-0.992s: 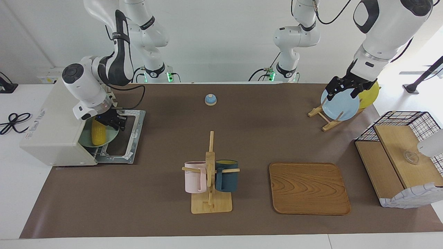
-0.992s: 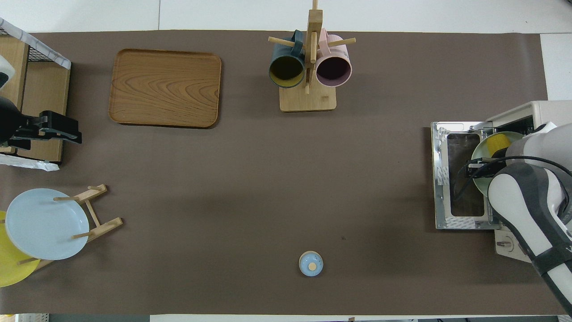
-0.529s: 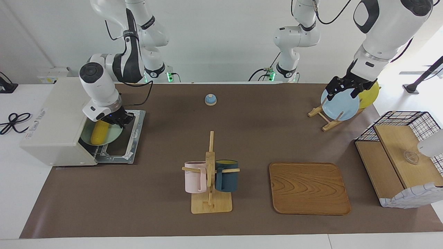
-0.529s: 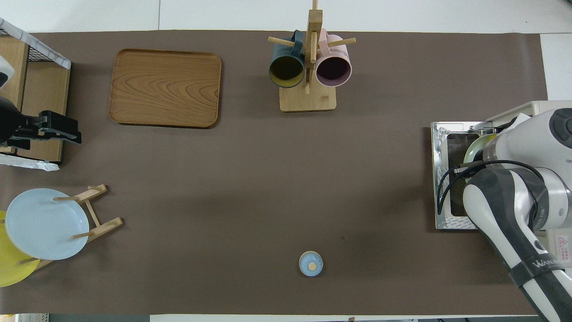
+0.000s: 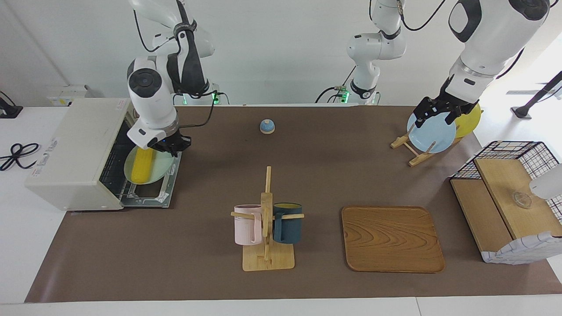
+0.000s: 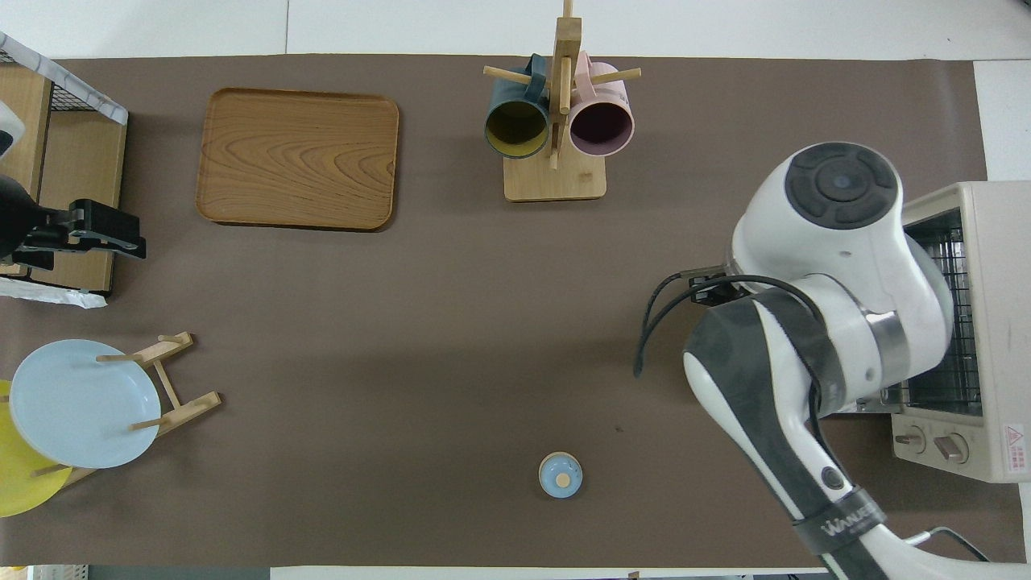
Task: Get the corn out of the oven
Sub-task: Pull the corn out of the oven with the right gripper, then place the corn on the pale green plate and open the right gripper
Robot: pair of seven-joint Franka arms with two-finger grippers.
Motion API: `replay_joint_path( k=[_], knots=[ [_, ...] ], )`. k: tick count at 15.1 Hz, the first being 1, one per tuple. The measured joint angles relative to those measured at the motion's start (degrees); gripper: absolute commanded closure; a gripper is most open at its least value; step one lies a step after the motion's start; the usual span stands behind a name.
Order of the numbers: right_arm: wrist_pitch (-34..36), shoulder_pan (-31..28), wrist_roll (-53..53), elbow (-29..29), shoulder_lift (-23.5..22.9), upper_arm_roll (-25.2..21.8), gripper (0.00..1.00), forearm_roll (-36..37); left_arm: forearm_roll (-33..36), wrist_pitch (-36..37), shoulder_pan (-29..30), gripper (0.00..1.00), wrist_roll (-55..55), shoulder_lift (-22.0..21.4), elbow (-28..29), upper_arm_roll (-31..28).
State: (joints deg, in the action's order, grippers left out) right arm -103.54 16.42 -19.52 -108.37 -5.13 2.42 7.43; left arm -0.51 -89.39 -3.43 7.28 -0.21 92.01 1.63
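The right claw (image 5: 169,148), clamped on the pale green round plate (image 5: 154,169) bearing the bright yellow tapered corn (image 5: 143,165), has lifted it clear of the cream-white boxy oven (image 5: 74,153), over its dropped door, while the left claw (image 5: 439,112) waits.

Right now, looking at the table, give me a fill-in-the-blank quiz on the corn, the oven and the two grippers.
1. The corn lies on a pale green ____.
2. The right gripper holds that dish over the oven's open ____.
3. The left gripper waits clear of the ____ plate in the wooden rack.
4. The mug stand holds a pink mug and a dark ____ one.

Missing words: plate; door; blue; blue
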Motion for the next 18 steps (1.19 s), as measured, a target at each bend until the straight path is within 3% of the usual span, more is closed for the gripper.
replay_joint_path(
  k=[4,8,10,13,17,18],
  knots=[
    [1.8,8.5,-10.4,7.2,-5.7,0.1,1.0,0.0,0.0,0.0,0.0,0.0,0.0,0.0,0.0,-0.1],
    [4.4,17.7,-26.0,20.0,-17.6,0.3,1.0,-0.1,0.0,0.0,0.0,0.0,0.0,0.0,0.0,-0.1],
    [0.1,20.1,-30.4,23.7,-23.0,1.0,1.0,-0.8,0.0,0.0,0.0,0.0,0.0,0.0,0.0,-0.1],
    [-5.7,21.6,-32.0,24.0,-26.1,1.3,1.0,-2.2,0.0,0.0,0.0,0.0,0.0,0.0,0.0,-0.1],
    [-9.6,21.5,-33.1,23.1,-26.3,1.3,1.0,-6.5,0.0,0.0,0.0,0.0,0.1,0.0,0.1,-0.1],
    [-11.0,21.4,-34.3,22.8,-26.3,1.3,0.88,-8.8,0.0,0.0,0.0,0.0,0.1,0.0,0.2,-0.1]
  ],
)
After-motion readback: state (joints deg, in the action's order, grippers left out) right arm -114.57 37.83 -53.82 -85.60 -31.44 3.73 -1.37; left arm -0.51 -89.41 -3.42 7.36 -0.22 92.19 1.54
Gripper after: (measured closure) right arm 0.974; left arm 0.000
